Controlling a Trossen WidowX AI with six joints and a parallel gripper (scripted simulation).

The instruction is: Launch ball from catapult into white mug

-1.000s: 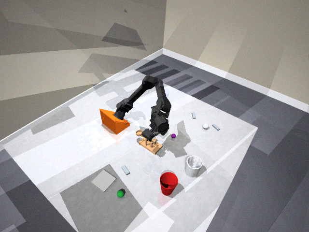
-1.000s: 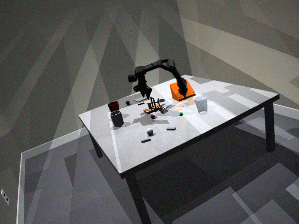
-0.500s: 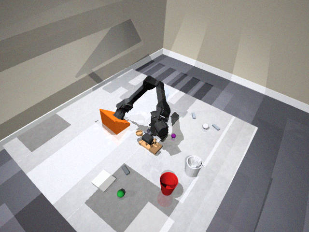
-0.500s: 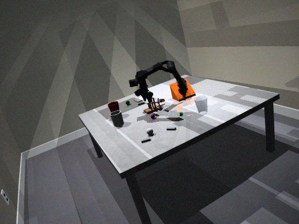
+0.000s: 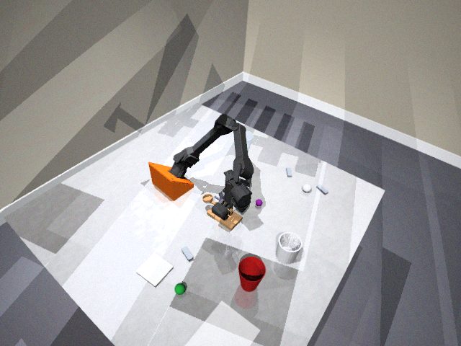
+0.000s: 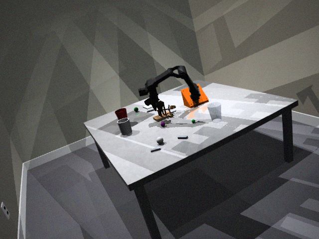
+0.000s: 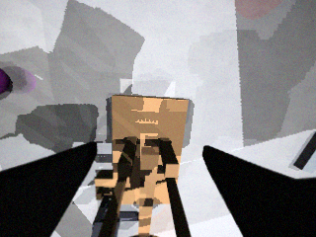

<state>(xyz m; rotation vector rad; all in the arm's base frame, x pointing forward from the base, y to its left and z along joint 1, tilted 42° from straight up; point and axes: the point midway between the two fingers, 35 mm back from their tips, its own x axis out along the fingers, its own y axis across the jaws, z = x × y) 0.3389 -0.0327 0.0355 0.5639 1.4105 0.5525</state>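
Observation:
The wooden catapult [image 5: 231, 221] [image 6: 157, 118] [image 7: 148, 110] stands mid-table. Its round arm cup [image 5: 207, 197] [image 6: 172, 106] looks empty and points toward the orange base. My gripper [image 5: 225, 209] [image 6: 162, 113] [image 7: 151, 148] is open and empty, low over the catapult, with its fingers on either side of the uprights in the wrist view. The white mug [image 5: 288, 251] [image 6: 125, 128] stands upright beyond the catapult, beside a red cup. A purple ball [image 5: 258, 202] [image 6: 162, 124] [image 7: 4, 80] lies beside the catapult. Which ball is meant cannot be told.
A red cup [image 5: 248, 279] [image 6: 121, 113], a clear ribbed cup [image 6: 214, 111], a white ball [image 5: 306, 187] [image 6: 160, 140], a green ball [image 5: 179, 288] [image 6: 135, 109], a smaller green ball [image 6: 193, 120], a white tile [image 5: 155, 270] and small grey blocks [image 5: 187, 253] [image 6: 182, 137] stand or lie around.

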